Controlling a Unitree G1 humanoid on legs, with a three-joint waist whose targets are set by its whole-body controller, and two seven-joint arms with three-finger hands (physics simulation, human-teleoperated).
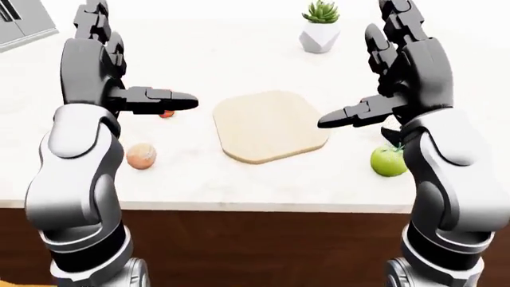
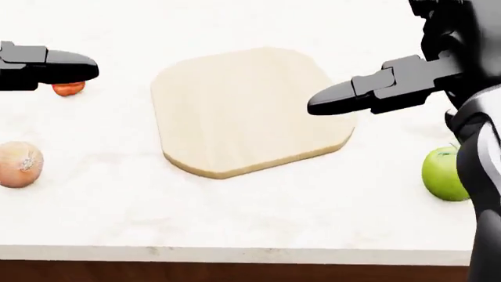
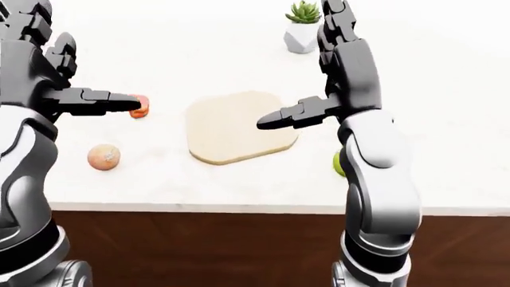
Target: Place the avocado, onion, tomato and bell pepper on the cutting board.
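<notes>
1. Black fingers are seen spread apart on both hands: the left hand (image 1: 103,72) and the right hand (image 1: 402,66) are raised above the counter with nothing held, one digit of each stretched level toward the middle.
2. Between the two hands, the pale wooden cutting board (image 2: 251,108) is laid flat on the white counter (image 2: 235,223), with no produce on it. It is nearly square with rounded corners and is turned a little askew to the counter's edge, so no clear long axis can be given.
3. The onion (image 2: 19,164) is placed well to the board's left, near the counter's edge in the head view; it is roundish, and its pointing cannot be told.
4. The bell pepper is partly hidden under the left hand's outstretched digit.
5. A green round fruit with a stalk on top (image 1: 388,161), judged to be the tomato, is set upright to the board's right.
6. The avocado is partly hidden by the right arm.
7. No item is judged placed yet; a first reach and grasp is called for next, probably of the bell pepper or the green fruit.
8. A potted succulent (image 1: 320,27) is stood beyond the board.
</notes>
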